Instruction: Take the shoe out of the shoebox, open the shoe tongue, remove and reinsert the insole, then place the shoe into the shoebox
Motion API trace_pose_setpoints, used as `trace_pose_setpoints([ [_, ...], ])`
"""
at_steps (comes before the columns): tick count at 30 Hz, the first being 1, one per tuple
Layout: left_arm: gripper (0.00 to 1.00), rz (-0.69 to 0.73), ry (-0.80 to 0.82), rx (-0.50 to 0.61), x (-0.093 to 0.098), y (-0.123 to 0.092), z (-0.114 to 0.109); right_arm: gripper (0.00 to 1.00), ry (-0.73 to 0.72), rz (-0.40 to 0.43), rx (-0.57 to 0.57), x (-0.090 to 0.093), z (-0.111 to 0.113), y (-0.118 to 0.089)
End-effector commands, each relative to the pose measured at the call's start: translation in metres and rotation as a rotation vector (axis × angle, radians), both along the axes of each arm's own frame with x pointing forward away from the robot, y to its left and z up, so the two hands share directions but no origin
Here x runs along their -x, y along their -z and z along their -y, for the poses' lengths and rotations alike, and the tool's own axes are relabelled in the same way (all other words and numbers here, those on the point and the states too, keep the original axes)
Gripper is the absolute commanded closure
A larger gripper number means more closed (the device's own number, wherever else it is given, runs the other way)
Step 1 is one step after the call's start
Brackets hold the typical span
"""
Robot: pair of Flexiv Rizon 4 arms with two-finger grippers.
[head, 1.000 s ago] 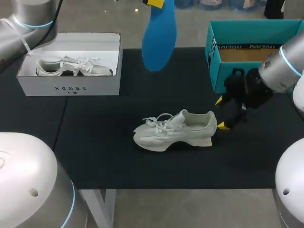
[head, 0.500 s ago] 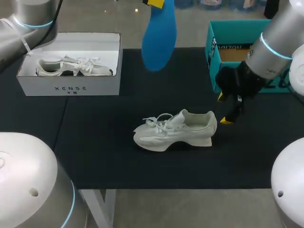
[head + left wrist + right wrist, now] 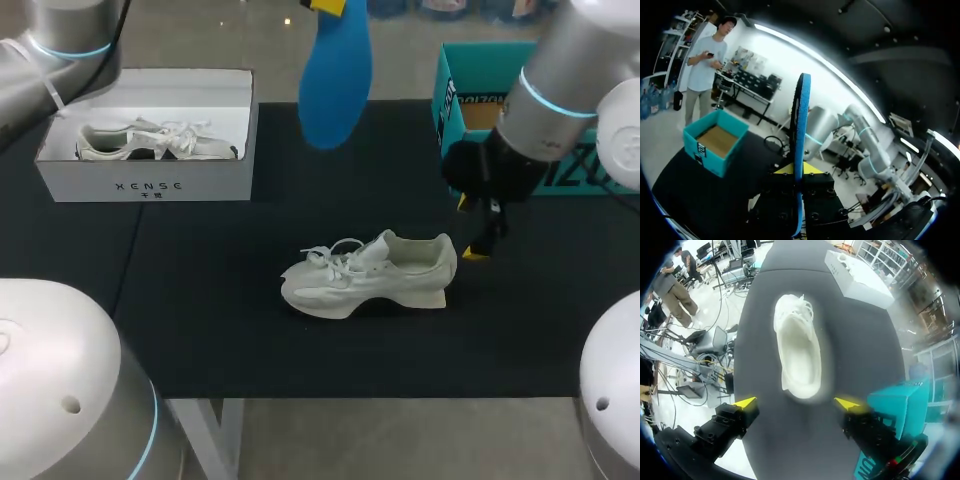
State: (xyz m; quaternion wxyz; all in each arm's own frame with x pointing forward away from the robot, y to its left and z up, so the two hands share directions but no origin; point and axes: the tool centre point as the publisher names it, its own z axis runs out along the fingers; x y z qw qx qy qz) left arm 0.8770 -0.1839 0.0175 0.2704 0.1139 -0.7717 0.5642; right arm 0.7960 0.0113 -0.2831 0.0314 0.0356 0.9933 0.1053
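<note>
The right pincer (image 3: 797, 403) stands wide open and holds nothing; its two yellow tips hang above the black desk (image 3: 220, 300) just behind the heel of the pale off-white lace-up sneaker (image 3: 370, 275), without touching it. The sneaker lies on its sole near the middle of the desk, toe pointing away from this pincer, and its opening shows from above in the right wrist view. The open teal cardboard shoebox (image 3: 470, 95) sits close beside the right pincer at the desk's far right. The left pincer (image 3: 800, 172) is clamped on the blue foam insole (image 3: 335, 75), which hangs high above the far edge of the desk, well apart from the sneaker. An open white cardboard shoebox (image 3: 150, 175) at the far left holds a second pale sneaker (image 3: 150, 142). Compared with a second ago, the right pincer has turned but stayed almost in place by the heel, its arm more upright; sneaker and insole have not shifted.
</note>
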Motion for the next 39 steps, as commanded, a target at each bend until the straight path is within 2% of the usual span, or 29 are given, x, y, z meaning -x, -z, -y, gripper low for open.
trace_pose_setpoints([
  [1,1.0,0.011,-0.029,-0.013,0.015,-0.007,-0.003,0.0,0.001,0.0,0.005,0.0,0.0,0.0],
  [4,1.0,0.005,-0.041,-0.006,0.019,-0.01,-0.006,0.0,0.001,0.0,0.005,0.0,0.0,0.0],
  [15,1.0,-0.019,-0.054,-0.003,0.014,-0.008,-0.011,0.0,0.001,0.0,0.005,0.0,0.0,0.0],
  [23,1.0,-0.019,-0.054,-0.003,0.014,-0.008,-0.011,0.0,-0.026,0.027,0.013,-0.022,-0.043,-0.008],
  [33,1.0,-0.019,-0.054,-0.003,0.014,-0.008,-0.011,0.0,-0.047,-0.016,-0.001,-0.042,-0.085,0.023],
  [39,1.0,-0.019,-0.054,-0.003,0.014,-0.008,-0.011,0.0,-0.049,-0.038,0.001,-0.043,-0.094,0.047],
])
